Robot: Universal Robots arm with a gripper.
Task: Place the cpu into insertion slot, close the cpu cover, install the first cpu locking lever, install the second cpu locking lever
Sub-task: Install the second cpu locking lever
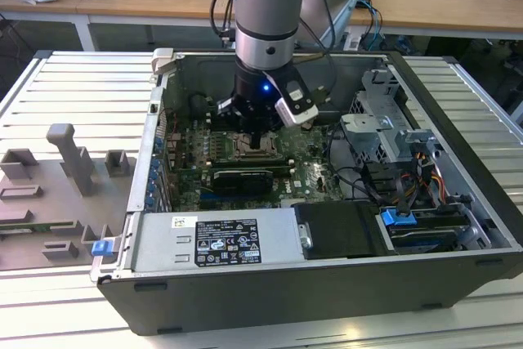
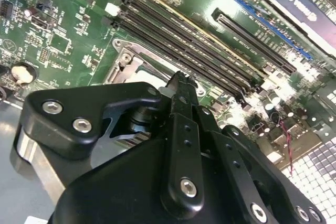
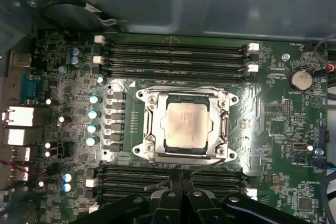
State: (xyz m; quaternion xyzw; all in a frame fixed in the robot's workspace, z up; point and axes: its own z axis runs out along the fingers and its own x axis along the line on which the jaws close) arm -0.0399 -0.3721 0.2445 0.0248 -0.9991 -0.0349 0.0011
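The cpu (image 3: 184,124) lies flat in the insertion slot (image 3: 143,149), its pale metal face showing through the window of the cpu cover (image 3: 223,124), which lies down over it. A thin wire lever (image 3: 207,165) runs along the socket edge nearest my fingertips. My gripper (image 3: 179,176) is shut, its narrow tips together just beside that edge of the socket. In the second wrist view the gripper (image 2: 181,81) points down at the socket's silver rim (image 2: 126,61). In the exterior view the gripper (image 1: 260,143) reaches down into the open computer case onto the socket (image 1: 245,149).
Long black memory slots (image 3: 173,56) flank the socket on two sides. A black graphics card (image 1: 241,179) lies near it, with the power supply (image 1: 216,243) at the front. Cables and a drive cage (image 1: 384,132) fill the exterior view's right. Grey fixtures (image 1: 69,161) stand at its left.
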